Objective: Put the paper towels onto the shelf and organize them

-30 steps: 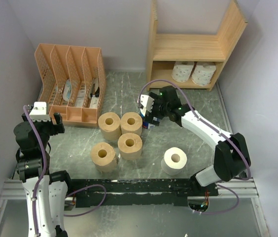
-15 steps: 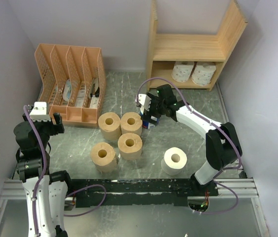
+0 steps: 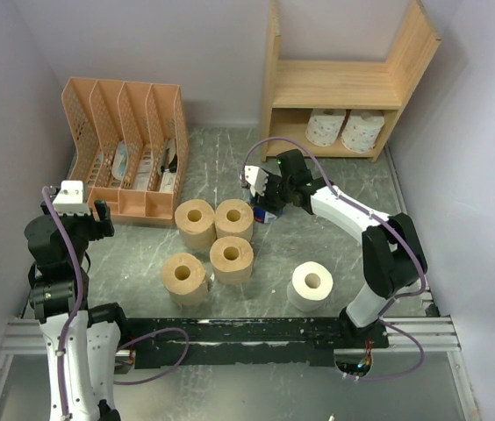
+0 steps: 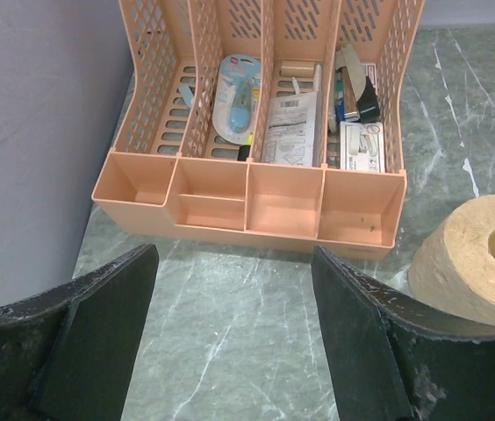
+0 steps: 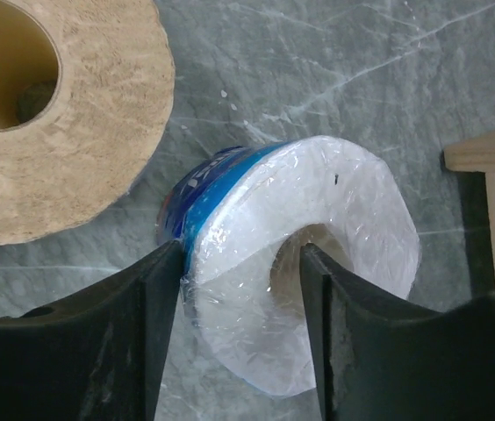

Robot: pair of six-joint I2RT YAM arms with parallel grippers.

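Observation:
My right gripper [image 5: 240, 256] is closing on a plastic-wrapped white paper towel roll with blue marking [image 5: 353, 202]. One finger sits in its core, the other is at its outer wall. From above, this roll [image 3: 266, 215] is mostly hidden under the gripper [image 3: 269, 203]. Several tan rolls [image 3: 232, 256] cluster mid-table, and one of them [image 5: 54, 114] lies just left of the held roll. A bare white roll [image 3: 312, 285] stands near the front. Two white rolls [image 3: 325, 127] stand on the lower tier of the wooden shelf [image 3: 335, 83]. My left gripper [image 4: 230, 333] hangs open over bare table.
An orange-pink file organizer [image 3: 125, 149] with stationery stands at the back left, directly ahead of the left gripper, and shows in the left wrist view [image 4: 247, 193]. A tan roll [image 4: 476, 263] is to that gripper's right. The shelf's corner [image 5: 493, 158] is close on the right.
The right gripper has settled onto the blue-marked roll and its jaws have narrowed around the roll's wall. The left arm has stayed where it was.

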